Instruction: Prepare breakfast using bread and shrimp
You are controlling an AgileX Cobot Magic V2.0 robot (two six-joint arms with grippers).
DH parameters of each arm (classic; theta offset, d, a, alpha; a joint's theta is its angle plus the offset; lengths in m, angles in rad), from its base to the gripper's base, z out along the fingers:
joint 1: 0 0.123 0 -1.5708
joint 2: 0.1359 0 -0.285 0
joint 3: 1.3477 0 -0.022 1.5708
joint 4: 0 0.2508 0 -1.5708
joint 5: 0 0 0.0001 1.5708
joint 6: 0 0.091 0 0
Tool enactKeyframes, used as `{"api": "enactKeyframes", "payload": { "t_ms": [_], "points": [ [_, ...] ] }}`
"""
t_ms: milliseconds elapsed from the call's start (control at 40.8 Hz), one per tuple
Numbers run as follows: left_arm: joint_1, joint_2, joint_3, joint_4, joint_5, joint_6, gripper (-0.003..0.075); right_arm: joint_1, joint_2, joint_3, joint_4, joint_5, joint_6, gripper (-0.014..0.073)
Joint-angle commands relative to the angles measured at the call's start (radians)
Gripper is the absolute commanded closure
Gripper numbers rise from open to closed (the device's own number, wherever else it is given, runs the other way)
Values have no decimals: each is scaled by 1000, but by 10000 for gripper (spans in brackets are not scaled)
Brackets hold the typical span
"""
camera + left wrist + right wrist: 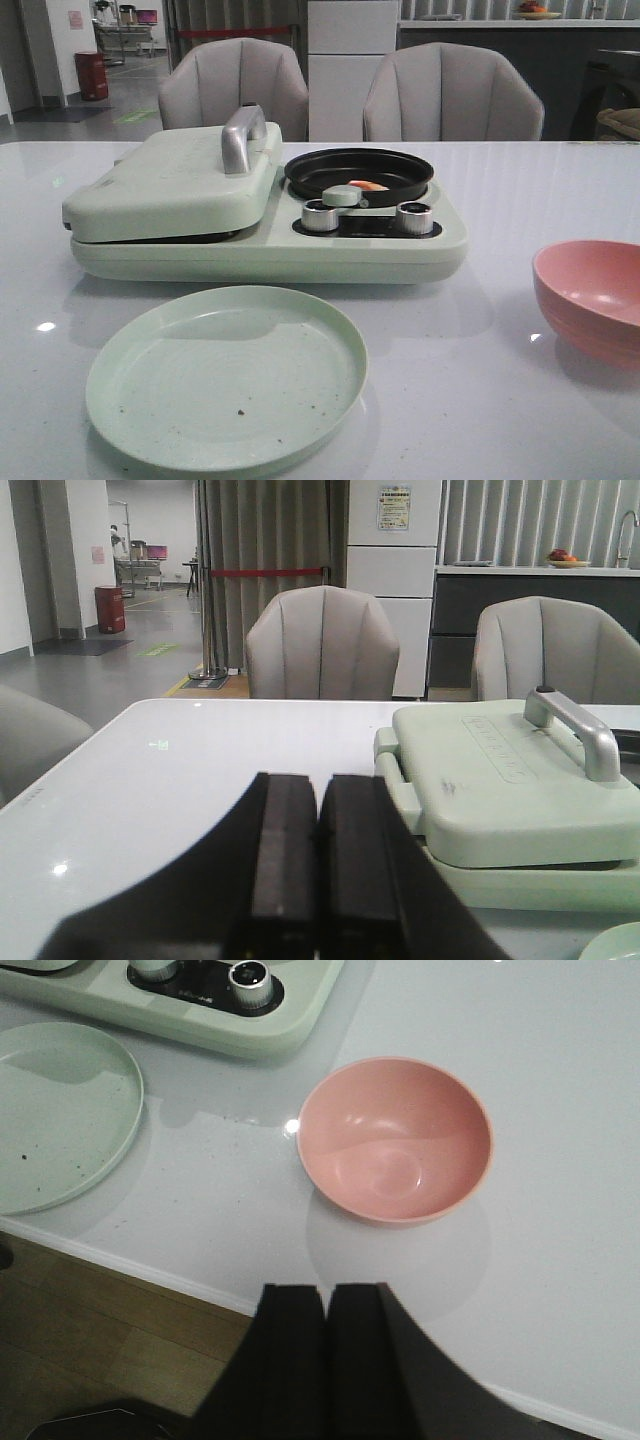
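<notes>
Mint-green plastic covers the breakfast maker standing on the glossy white desk in the front view; its flat, rounded press lid is closed under a curved silver handle. Beside the lid sits a round black pan with the small orange-and-white shrimp lying in it, above two ribbed metal knobs. No bread can be seen. A shallow round pale-green plate, dotted with crumbs, lies in front, and a smooth pink bowl stands well apart to the right.

From the left wrist, the left gripper has its matte black jaws pressed together above the desk, near the lid.

From the right wrist, the right gripper has its jaws closed on nothing, near the pink bowl at the desk edge.
</notes>
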Motion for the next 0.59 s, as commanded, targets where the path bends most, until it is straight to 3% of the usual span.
{"api": "enactKeyframes", "payload": {
  "t_ms": [0, 490, 563],
  "points": [
    [-7, -19, 31, -8, -81, -6, 619, 1, 6, -26, -4, -63, 4, 559],
    [-7, -19, 31, -8, -81, -6, 619, 1, 6, -24, -14, -64, 4, 559],
    [-7, -19, 31, -8, -81, -6, 619, -28, -22, -4, -27, -118, 4, 559]
  ]
}}
